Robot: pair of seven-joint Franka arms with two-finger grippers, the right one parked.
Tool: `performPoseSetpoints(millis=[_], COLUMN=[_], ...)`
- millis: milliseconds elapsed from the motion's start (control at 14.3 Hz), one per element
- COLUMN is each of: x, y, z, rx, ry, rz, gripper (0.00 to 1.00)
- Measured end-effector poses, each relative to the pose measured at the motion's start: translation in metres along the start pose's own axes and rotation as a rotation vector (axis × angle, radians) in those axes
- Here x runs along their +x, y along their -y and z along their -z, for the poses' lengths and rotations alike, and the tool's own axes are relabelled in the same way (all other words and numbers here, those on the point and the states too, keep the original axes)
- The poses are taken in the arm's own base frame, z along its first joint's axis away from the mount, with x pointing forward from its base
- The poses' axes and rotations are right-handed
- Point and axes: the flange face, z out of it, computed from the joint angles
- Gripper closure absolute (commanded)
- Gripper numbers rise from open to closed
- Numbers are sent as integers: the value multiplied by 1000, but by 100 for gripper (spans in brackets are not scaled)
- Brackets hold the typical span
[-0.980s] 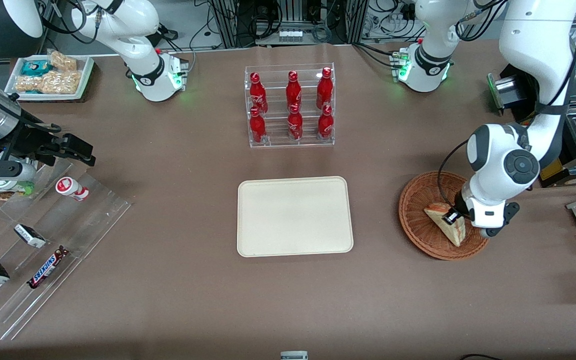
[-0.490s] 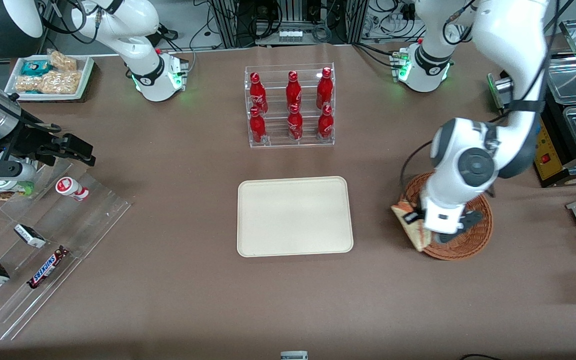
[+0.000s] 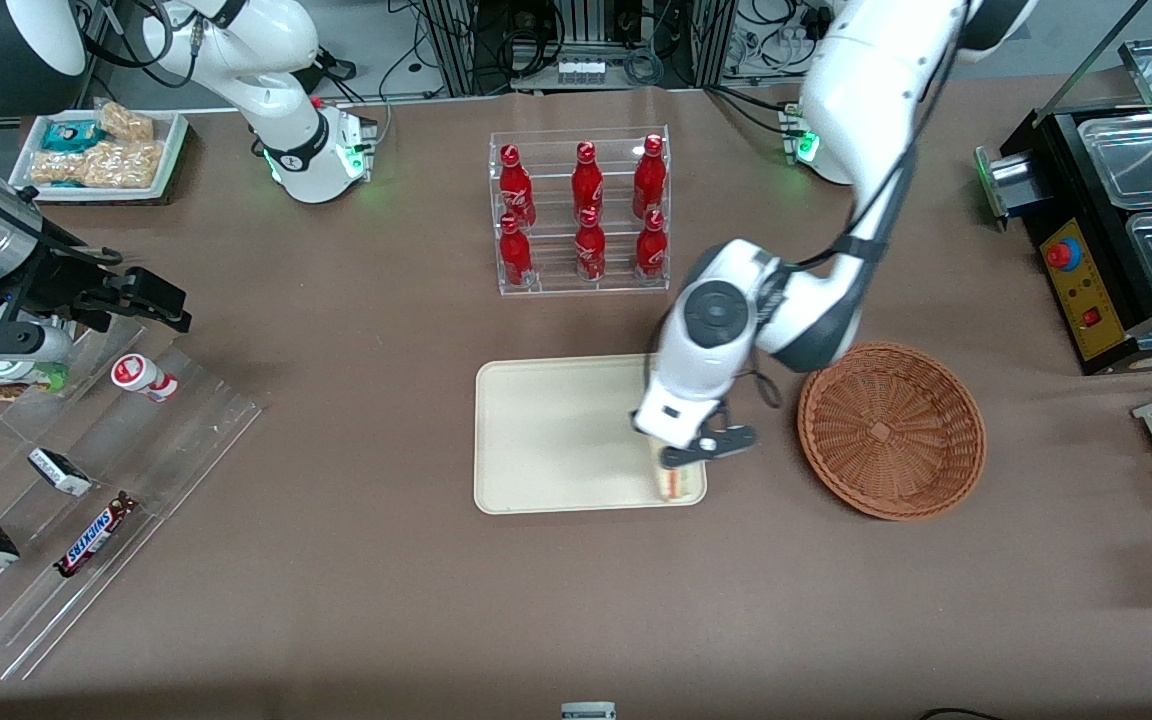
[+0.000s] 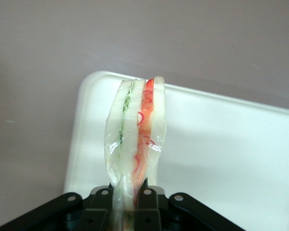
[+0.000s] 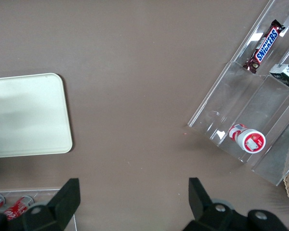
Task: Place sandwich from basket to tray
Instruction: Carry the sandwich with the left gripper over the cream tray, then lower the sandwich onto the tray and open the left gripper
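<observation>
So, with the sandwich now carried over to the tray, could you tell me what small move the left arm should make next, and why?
Probably lower it a little, then release. The tool is shut on the sandwich, which hangs above the tray, over the corner nearest the basket, which is now empty. Whether the sandwich touches the tray surface cannot be told, so a short descent seems safer than dropping it.

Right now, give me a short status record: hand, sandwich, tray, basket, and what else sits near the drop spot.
hand: over the tray's corner nearest the basket and the front camera, shut on the sandwich
sandwich: held between the fingers, edge with green and orange-red filling showing, above the tray; contact with the tray cannot be told
tray: nothing else on it
basket: holds nothing, beside the tray toward the working arm's end
bottle rack: red bottles, farther from the front camera than the tray
</observation>
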Motion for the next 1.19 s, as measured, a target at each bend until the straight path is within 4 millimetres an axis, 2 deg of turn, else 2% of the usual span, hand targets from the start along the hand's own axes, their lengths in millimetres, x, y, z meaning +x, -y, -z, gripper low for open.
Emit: performPoseSetpoints(millis=[210, 420, 560, 630, 700, 840, 980, 1120, 1190], x=[-32, -47, -49, -50, -51, -52, -46, -40, -37], y=[-41, -55, -54, -54, -55, -58, -61, -64, -65], z=[-21, -38, -47, -53, -58, -60, -48, -14, 12], rx=[-4, 15, 24, 26, 20, 8, -1, 0, -5], ry=[-36, -49, -41, -38, -40, -47, -58, -70, -82], rz=[-82, -118, -112, -103, -93, -67, -52, -46, -43], gripper=[94, 93, 86, 69, 1, 0, 0, 0, 0])
